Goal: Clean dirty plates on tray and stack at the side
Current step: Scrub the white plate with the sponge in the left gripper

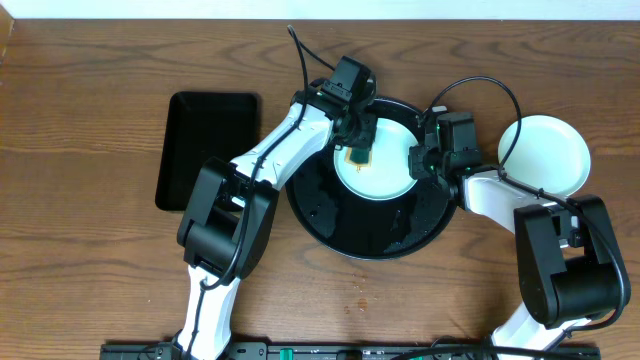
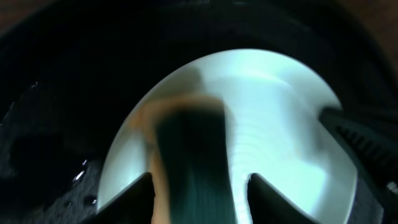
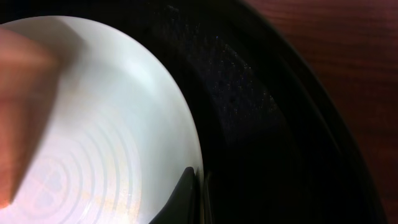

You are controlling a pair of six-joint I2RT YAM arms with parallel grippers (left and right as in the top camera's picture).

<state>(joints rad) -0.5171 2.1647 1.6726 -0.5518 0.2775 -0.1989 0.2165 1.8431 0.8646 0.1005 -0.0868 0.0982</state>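
Note:
A pale plate (image 1: 385, 175) lies on the round black tray (image 1: 330, 215). My left gripper (image 1: 357, 145) hangs over the plate's far left part, its jaws apart. A green and yellow sponge (image 1: 358, 158) rests on the plate between them. In the left wrist view the sponge (image 2: 189, 162) is blurred; it touches the left finger, and a gap shows beside the right finger. My right gripper (image 1: 418, 162) is shut on the plate's right rim. In the right wrist view the plate (image 3: 112, 124) shows faint brownish rings, with one dark fingertip (image 3: 186, 193) on its edge.
A second pale plate (image 1: 545, 155) sits on the wooden table to the right of the tray. A rectangular black tray (image 1: 207, 150) lies at the left. Water drops glisten on the round tray (image 2: 81, 180).

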